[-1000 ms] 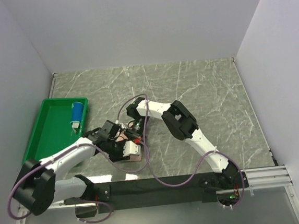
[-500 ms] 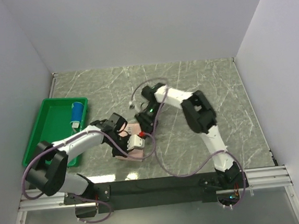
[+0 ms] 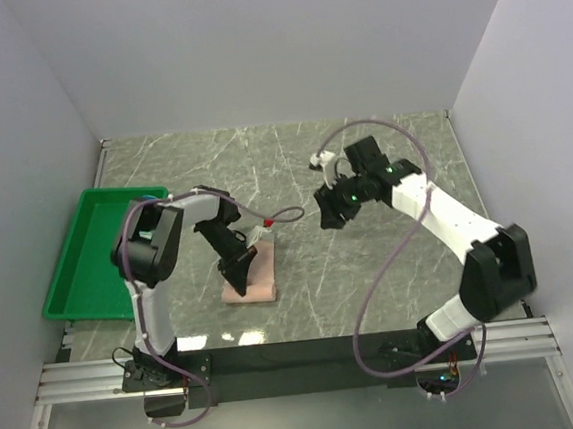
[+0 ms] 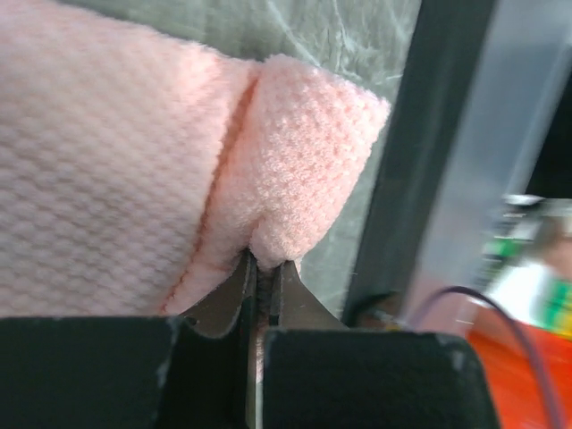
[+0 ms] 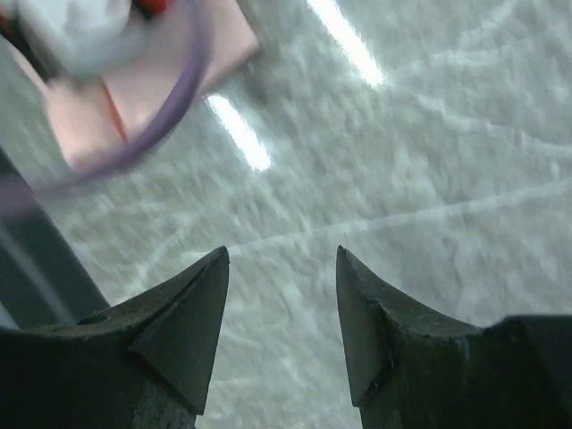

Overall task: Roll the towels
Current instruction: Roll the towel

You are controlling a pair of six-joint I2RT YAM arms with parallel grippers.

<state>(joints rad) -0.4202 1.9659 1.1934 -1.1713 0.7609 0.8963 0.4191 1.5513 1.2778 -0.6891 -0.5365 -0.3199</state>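
White walls (image 3: 252,47) are enclosing a grey marbled table (image 3: 391,266); the left gripper (image 4: 264,266) is pinching the pink towel (image 4: 116,179) by a fold, while the right gripper (image 5: 281,299) is hovering half-parted, holding nothing.

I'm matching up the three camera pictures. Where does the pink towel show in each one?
Top camera: the pink towel lies left of centre, under the left gripper.
Left wrist: the pink towel fills the upper left, with a fold pinched in the shut jaws.
Right wrist: the pink towel is blurred, in the top left corner.
Shared landmark: the marble table.
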